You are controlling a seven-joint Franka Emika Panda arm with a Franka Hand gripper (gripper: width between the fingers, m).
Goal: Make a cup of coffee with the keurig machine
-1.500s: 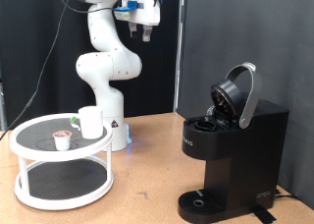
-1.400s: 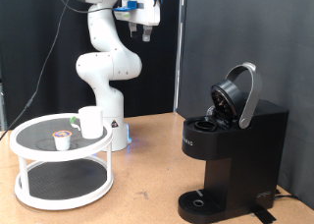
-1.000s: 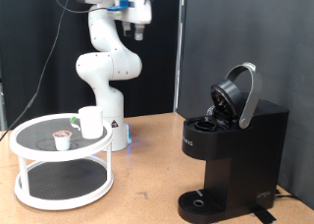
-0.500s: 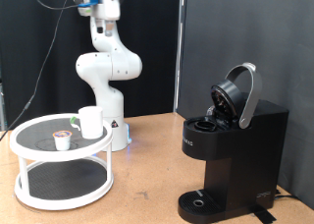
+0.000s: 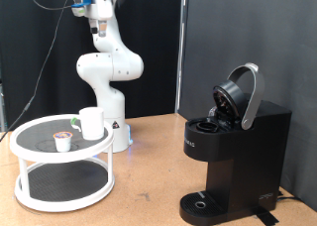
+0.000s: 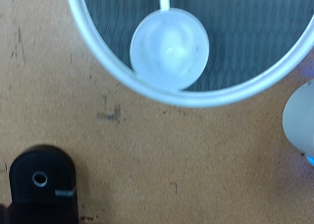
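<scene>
Hovering high above cup, gripper too small (jaw state unreadable); keurig machine lid raised.

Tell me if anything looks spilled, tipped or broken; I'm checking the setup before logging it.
Nothing stands out. The cup stands upright on the round white shelf beside a small pod. The keurig machine stands level with its lid raised. The gripper hangs high above the shelf, holding nothing.

the white cup stands upright on the exterior view's left, well apart from the black keurig machine, whose rounded lid is open.
</scene>
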